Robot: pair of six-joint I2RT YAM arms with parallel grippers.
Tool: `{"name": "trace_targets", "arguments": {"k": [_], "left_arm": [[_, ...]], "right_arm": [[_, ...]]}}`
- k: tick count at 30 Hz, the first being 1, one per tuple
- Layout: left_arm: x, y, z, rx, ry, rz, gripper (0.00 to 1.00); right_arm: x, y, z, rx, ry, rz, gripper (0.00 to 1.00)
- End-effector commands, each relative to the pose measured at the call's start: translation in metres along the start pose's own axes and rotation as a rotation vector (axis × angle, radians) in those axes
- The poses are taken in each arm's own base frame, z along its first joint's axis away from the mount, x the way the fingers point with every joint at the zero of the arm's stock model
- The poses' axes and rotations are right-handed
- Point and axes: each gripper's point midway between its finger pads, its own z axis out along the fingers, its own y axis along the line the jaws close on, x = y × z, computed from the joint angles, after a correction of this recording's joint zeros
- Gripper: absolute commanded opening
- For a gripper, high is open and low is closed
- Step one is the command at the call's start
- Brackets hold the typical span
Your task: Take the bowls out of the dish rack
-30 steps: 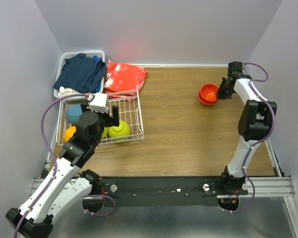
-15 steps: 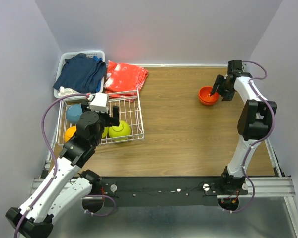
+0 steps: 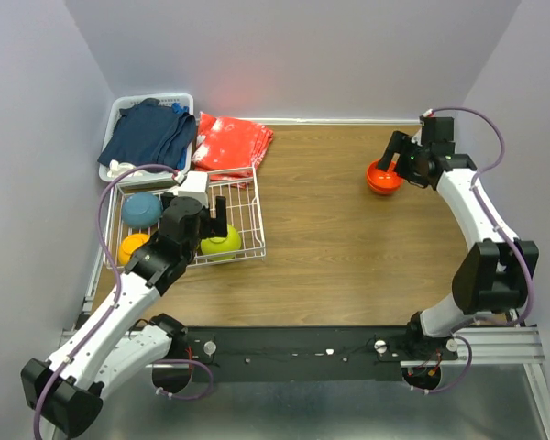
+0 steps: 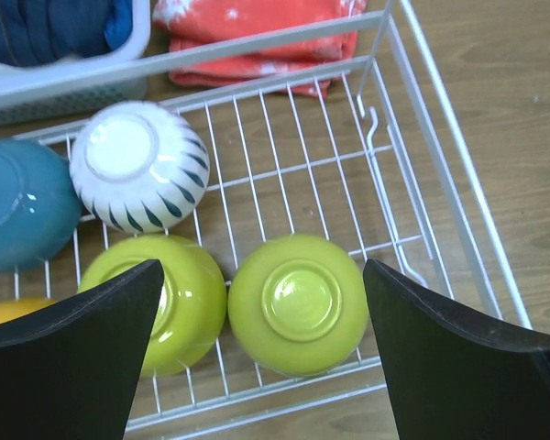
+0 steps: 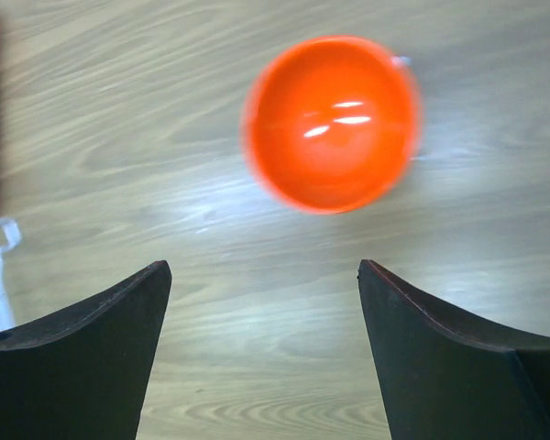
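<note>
While left gripper (image 4: pixel 261 275) hangs wide open above dish rack (image 4: pixel 440 174), near-corner lime green bowl (image 4: pixel 298 316) sits directly below; right gripper (image 5: pixel 261 275), wide too, far off.

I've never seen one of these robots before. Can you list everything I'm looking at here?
Lime green bowls: two, upside down, side by side at the near edge of the dish rack.
White ribbed bowl: one, upside down, in the rack behind them.
Blue bowl: one, rack's left side.
Yellow-orange bowl: one, rack's near left corner.
Red-orange bowl: one seen for sure, upright on the table, far right.
Basket: one, white plastic, far left corner, holding dark blue clothes.
Folded cloth: one pile, red-orange with white, beside the basket.
Left gripper: black, open, above the lime green bowls.
Right gripper: black, open, near the red-orange bowl, apart from it.
</note>
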Motion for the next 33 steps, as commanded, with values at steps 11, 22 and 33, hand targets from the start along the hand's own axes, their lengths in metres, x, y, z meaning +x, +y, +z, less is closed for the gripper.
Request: {"name": "trace_targets", "arguments": {"k": [11, 22, 33], "left_arm": [[0.058, -0.024, 0.014, -0.020, 0.292, -0.264, 0.98], [0.091, -0.031, 0.025, -0.074, 0.420, -0.345, 0.91], [0.073, -0.031, 0.051, -0.119, 0.351, -0.344, 0.70]], "right_arm": [[0.070, 0.068, -0.012, -0.319, 0.004, -0.058, 0.90], [0.076, 0.080, -0.016, -0.406, 0.006, -0.066, 0.90], [0.078, 0.084, -0.019, -0.438, 0.009, -0.071, 0.90]]}}
